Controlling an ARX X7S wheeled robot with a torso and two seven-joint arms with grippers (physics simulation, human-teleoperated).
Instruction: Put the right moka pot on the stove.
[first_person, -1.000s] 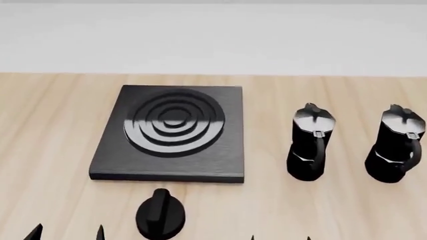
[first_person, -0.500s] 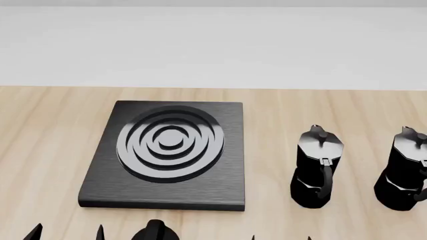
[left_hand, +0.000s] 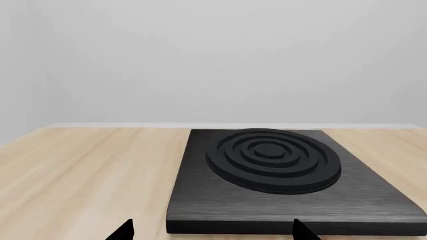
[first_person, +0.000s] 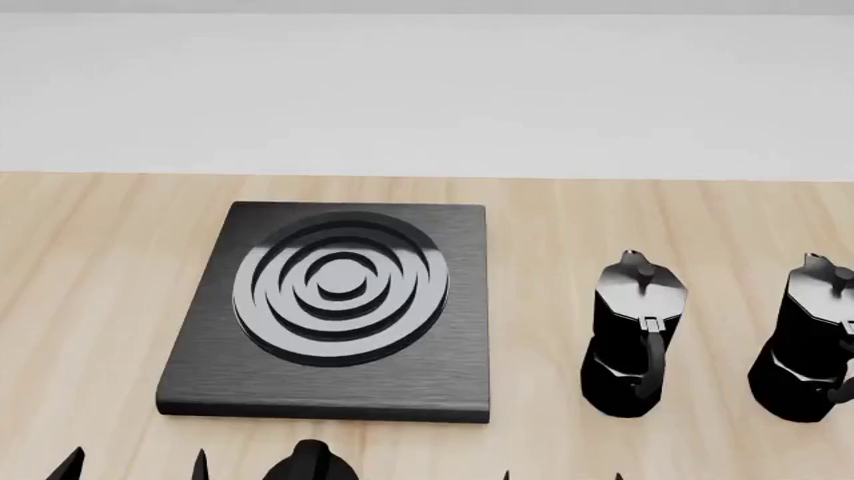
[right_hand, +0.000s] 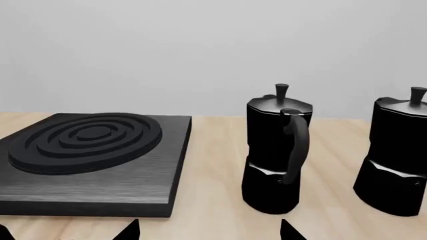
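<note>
The right moka pot (first_person: 810, 345), black and faceted with a grey-sheen lid, stands on the wooden table at the far right, partly cut by the picture's edge; the right wrist view shows it too (right_hand: 397, 155). The stove (first_person: 334, 310) is a flat black slab with burner rings, left of both pots, also seen in the wrist views (left_hand: 287, 180) (right_hand: 87, 155). My left gripper (first_person: 134, 468) (left_hand: 213, 232) is open just in front of the stove's near edge. My right gripper (first_person: 561, 476) (right_hand: 209, 232) is open, short of the pots, with nothing between its fingers. Only the fingertips show.
A second, identical moka pot (first_person: 634, 340) (right_hand: 277, 155) stands between the stove and the right pot, handle toward me. A round black knob (first_person: 310, 462) sits at the near edge in front of the stove. A pale wall lies behind the table.
Since one second ago the head view has shifted, so the stove, pots and knob sit lower in the picture. Nothing has moved in the last half second; both grippers' tips stay put.
</note>
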